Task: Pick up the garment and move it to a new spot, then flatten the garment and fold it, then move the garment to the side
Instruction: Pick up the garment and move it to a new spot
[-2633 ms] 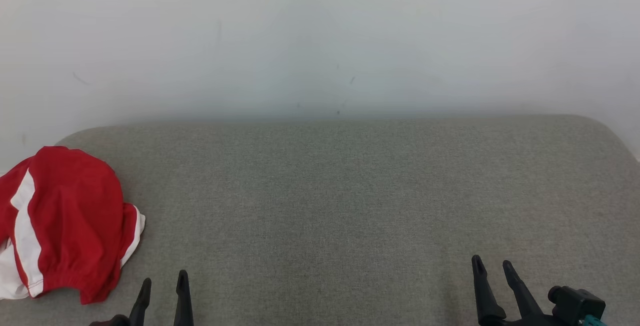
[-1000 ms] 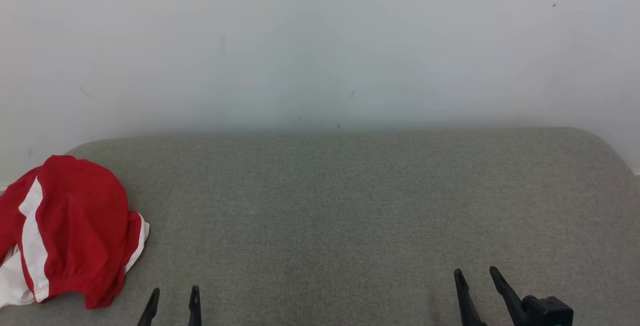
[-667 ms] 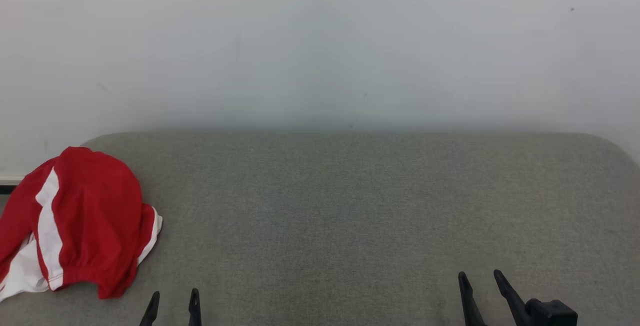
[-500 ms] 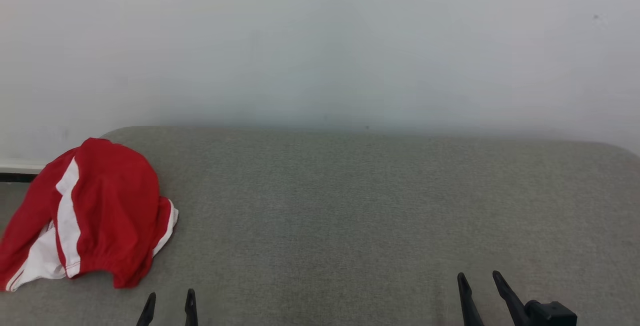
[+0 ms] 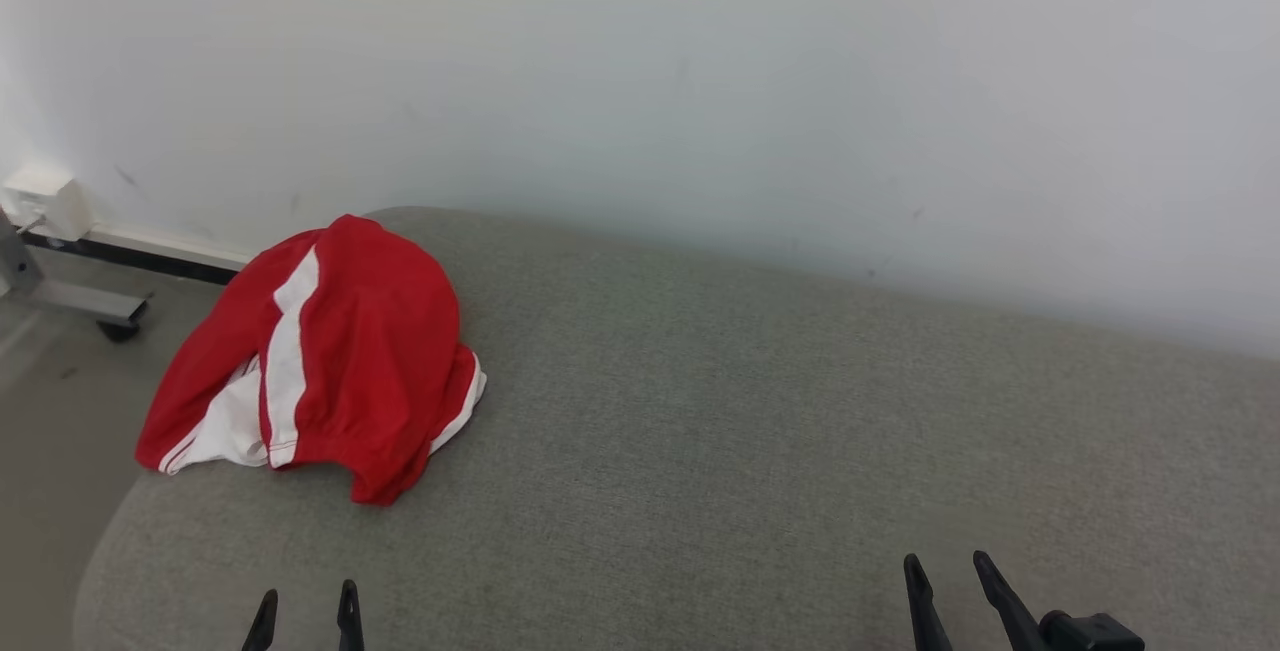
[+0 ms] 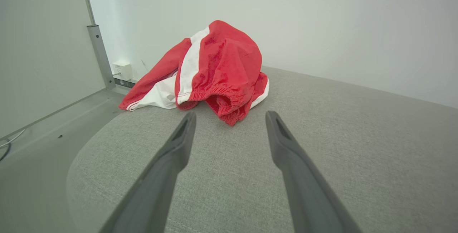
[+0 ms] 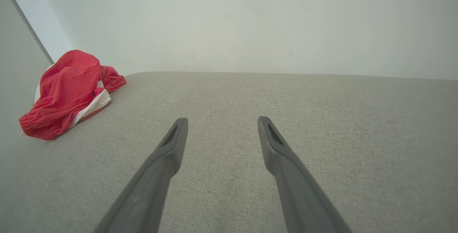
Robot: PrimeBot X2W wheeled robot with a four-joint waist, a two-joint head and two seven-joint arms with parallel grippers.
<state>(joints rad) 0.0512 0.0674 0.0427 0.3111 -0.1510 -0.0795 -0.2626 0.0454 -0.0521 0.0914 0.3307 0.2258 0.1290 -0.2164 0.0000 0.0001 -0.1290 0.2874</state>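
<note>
Red-and-white crumpled fabric garment [image 5: 320, 351] hugs the grey upholstered surface's [image 5: 750, 431] left edge. My left gripper [image 5: 308, 593] and right gripper [image 5: 947, 561] gape empty — a shallow pinch could push it off.

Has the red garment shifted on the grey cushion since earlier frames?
No. The garment still drapes over the far left corner of the cushion; the head camera turned.
</note>
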